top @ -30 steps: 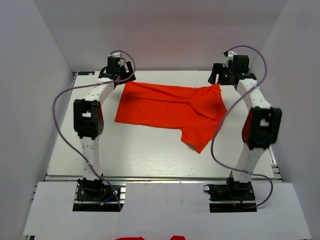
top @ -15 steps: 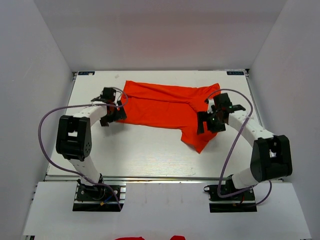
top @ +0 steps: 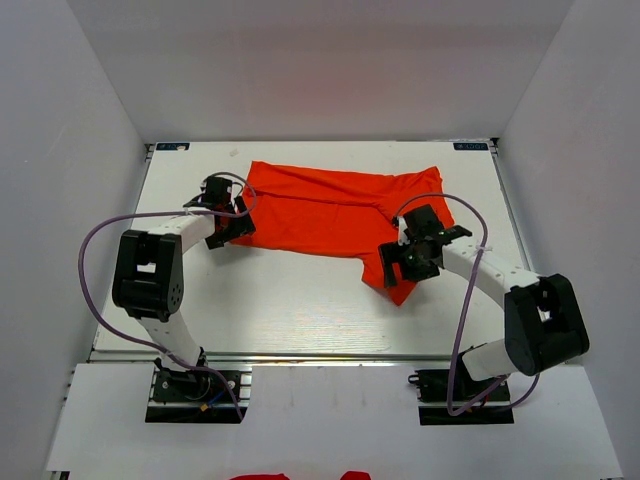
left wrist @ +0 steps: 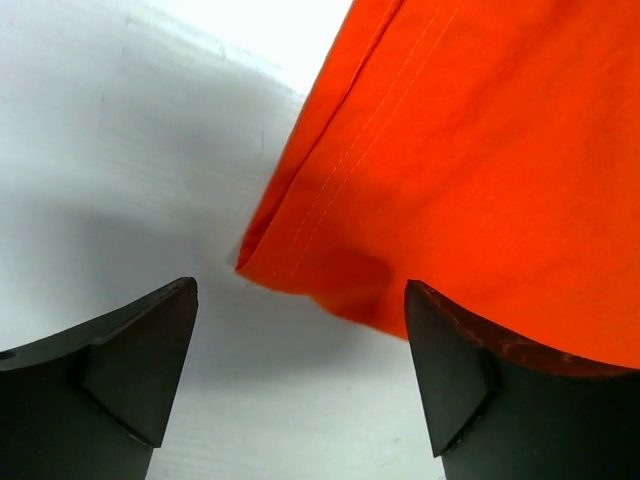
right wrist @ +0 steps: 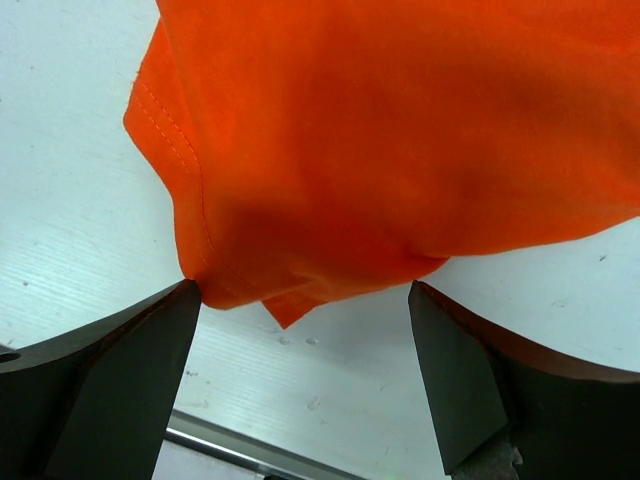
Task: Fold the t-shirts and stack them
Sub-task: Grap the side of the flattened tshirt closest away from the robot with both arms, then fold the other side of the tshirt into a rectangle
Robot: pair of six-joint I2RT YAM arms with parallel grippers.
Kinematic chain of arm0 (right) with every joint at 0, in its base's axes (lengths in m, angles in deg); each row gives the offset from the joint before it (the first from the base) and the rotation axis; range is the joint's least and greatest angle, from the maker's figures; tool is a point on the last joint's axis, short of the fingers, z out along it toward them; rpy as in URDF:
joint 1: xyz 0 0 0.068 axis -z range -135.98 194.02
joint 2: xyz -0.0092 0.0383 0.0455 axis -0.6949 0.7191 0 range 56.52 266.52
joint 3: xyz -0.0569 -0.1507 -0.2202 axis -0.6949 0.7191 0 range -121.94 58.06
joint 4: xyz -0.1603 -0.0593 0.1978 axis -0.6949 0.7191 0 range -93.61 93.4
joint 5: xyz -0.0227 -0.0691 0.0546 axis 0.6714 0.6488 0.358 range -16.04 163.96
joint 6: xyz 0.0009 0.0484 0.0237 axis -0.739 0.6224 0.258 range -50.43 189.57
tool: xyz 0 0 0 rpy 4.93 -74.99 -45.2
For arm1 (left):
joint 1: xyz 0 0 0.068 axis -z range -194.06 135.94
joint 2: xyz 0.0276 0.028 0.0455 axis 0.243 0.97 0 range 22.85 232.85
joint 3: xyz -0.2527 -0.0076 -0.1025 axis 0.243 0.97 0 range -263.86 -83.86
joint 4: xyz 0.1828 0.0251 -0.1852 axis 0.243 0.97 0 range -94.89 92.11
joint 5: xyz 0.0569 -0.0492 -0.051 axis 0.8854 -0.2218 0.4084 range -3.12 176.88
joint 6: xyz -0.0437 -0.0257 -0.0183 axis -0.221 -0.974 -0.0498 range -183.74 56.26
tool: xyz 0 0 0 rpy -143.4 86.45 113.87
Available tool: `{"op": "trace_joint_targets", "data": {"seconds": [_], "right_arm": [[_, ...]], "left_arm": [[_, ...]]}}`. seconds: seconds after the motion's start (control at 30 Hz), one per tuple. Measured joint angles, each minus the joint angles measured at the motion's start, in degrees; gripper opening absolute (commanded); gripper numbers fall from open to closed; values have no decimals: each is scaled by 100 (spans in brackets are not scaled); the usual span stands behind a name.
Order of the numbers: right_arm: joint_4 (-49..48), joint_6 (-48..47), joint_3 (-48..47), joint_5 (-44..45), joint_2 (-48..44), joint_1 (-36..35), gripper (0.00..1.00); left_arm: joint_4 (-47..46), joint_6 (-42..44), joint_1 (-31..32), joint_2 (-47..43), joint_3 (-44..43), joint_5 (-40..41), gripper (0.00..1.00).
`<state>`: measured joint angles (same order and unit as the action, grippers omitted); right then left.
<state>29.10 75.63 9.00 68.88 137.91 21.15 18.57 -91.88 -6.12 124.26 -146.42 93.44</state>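
On the left, the left claw point(top: 236, 226) gapes wide around the near-left hem corner of the orange t-shirt point(top: 320, 205), which lies spread crosswise on the tabletop point(top: 280, 300), while the right claw point(top: 398, 268), equally wide, straddles its near-right tip.

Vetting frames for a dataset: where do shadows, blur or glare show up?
Top external: soft even light, t-shirt sharp, no glare. Left wrist: a grey shadow falls on the table beside the hem; stitching crisp, left gripper dark and featureless. Right wrist: shade dulls the cloth near the right gripper.
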Motion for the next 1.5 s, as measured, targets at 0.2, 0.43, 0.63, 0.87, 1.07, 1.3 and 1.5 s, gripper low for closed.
{"op": "trace_joint_targets", "data": {"seconds": [0.2,0.43,0.63,0.87,1.07,1.3,1.5], "right_arm": [[-284,129,9,275,186,-310,86],[-444,428,59,518,575,-507,5],[-238,566,129,474,439,-581,0],[107,527,-509,367,494,-564,0],[37,315,-1353,382,977,-243,0],[151,-85,-2308,315,1589,422,0],[332,-367,-3311,256,2052,855,0]], "left_arm": [[-203,-57,-2,269,-103,-92,61],[-223,-164,-13,402,-195,-101,0],[-192,-168,-13,256,-33,-133,0],[68,-177,-24,190,-149,-258,0],[339,-205,-28,407,-1290,-387,0],[372,-280,-28,1088,-2492,-579,0],[518,-315,-31,1950,-3523,-688,0]]}}
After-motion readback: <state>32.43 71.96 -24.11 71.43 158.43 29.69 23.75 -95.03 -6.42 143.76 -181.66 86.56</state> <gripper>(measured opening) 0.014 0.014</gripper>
